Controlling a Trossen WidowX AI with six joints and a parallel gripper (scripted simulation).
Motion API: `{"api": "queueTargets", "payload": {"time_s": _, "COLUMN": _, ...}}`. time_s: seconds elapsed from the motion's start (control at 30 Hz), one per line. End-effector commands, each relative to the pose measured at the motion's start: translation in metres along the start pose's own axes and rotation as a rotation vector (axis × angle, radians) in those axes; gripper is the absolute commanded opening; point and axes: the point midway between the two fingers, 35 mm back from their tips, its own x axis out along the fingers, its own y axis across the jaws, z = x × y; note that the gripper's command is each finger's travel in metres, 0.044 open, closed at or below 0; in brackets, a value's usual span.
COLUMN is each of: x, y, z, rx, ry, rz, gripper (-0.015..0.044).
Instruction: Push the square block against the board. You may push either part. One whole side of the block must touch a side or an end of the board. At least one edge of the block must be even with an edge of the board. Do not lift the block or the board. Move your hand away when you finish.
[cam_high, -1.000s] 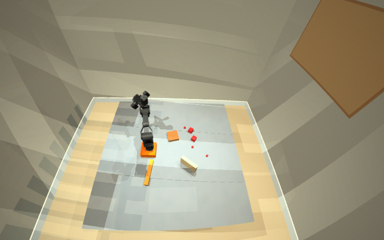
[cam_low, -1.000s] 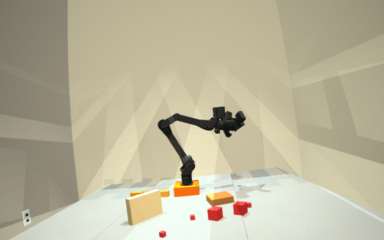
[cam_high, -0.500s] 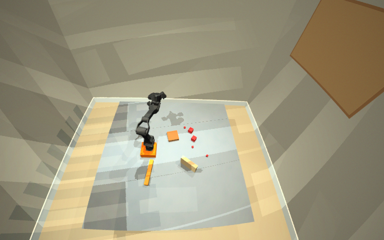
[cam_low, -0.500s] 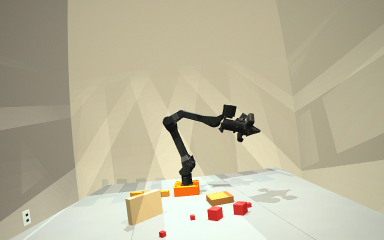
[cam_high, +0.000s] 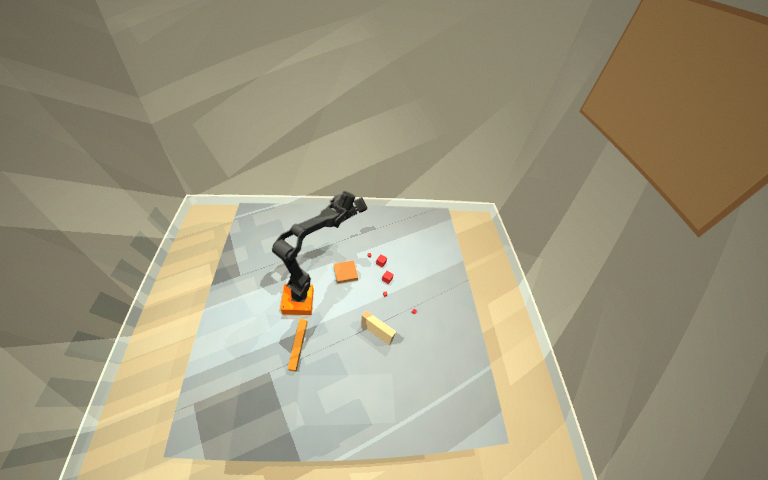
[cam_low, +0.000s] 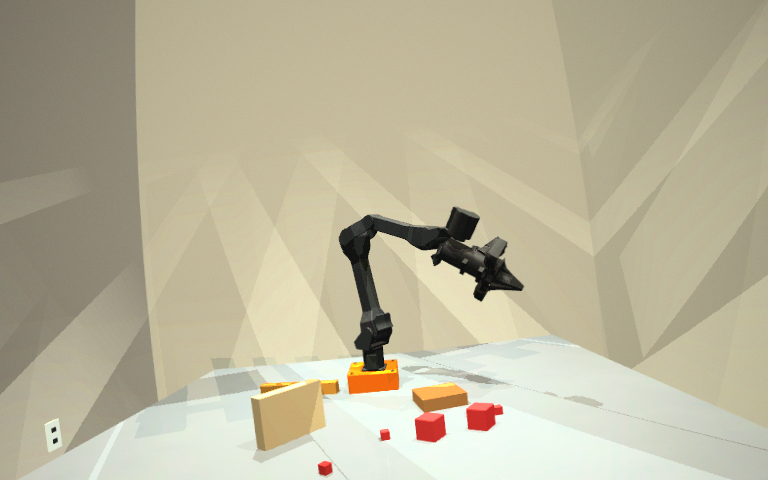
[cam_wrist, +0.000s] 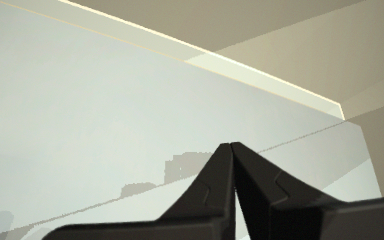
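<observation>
An orange square block (cam_high: 345, 271) (cam_low: 440, 399) lies flat to the right of the robot's base. A long, narrow orange board (cam_high: 297, 345) (cam_low: 330, 387) lies on the other side of the base, partly hidden behind a tan piece in the exterior view. The block and this board are well apart. My gripper (cam_high: 360, 206) (cam_low: 521, 288) (cam_wrist: 230, 152) is shut and empty, fingertips together, high above the table and beyond the block toward the far edge in the top view. The block and board are out of the wrist view.
A tan slab (cam_high: 378, 327) (cam_low: 291, 416) stands on its edge, apart from the orange block and board. Two larger red cubes (cam_high: 387, 277) (cam_low: 430, 427) and several tiny ones (cam_high: 414, 311) (cam_low: 324, 468) are scattered past the block and slab. The orange base (cam_high: 296, 306) (cam_low: 373, 380) stands between block and board.
</observation>
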Motion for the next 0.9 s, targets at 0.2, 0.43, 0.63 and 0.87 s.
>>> {"api": "queueTargets", "payload": {"time_s": 0.2, "x": -0.025, "y": -0.06, "z": -0.118, "rx": 0.132, "ry": 0.329, "rz": -0.057, "gripper": 0.0}}
{"api": "queueTargets", "payload": {"time_s": 0.43, "x": -0.065, "y": -0.082, "z": -0.198, "rx": 0.248, "ry": 0.532, "rz": -0.068, "gripper": 0.0}}
{"api": "queueTargets", "payload": {"time_s": 0.63, "x": -0.114, "y": -0.086, "z": -0.264, "rx": 0.345, "ry": 0.697, "rz": -0.06, "gripper": 0.0}}
{"api": "queueTargets", "payload": {"time_s": 0.87, "x": -0.176, "y": -0.077, "z": -0.329, "rx": 0.487, "ry": 0.855, "rz": -0.014, "gripper": 0.0}}
